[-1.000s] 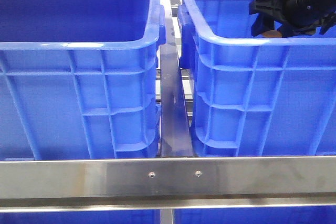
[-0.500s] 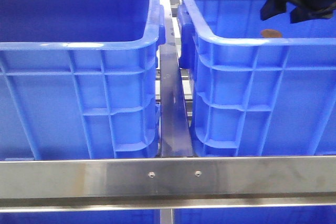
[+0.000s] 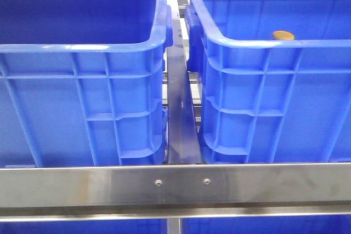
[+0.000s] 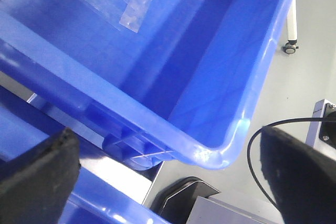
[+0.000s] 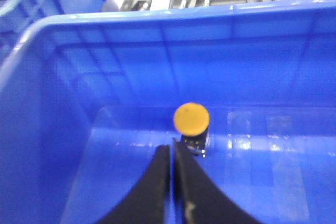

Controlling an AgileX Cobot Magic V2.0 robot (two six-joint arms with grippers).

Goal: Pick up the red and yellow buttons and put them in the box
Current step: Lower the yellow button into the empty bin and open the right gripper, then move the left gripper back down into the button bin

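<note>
While both arms hang high, the yellow button point(image 5: 191, 118) lies alone on the floor of the right blue crate point(image 3: 258, 45).
Right gripper point(image 5: 172, 156) hovers above it, fingers pressed together, holding nothing. Left gripper point(image 4: 168, 177) is spread wide and empty over the left crate point(image 4: 231, 140) corner; only its tip shows at the front view's top edge. Open floor surrounds the button; no red button can be made out.
</note>
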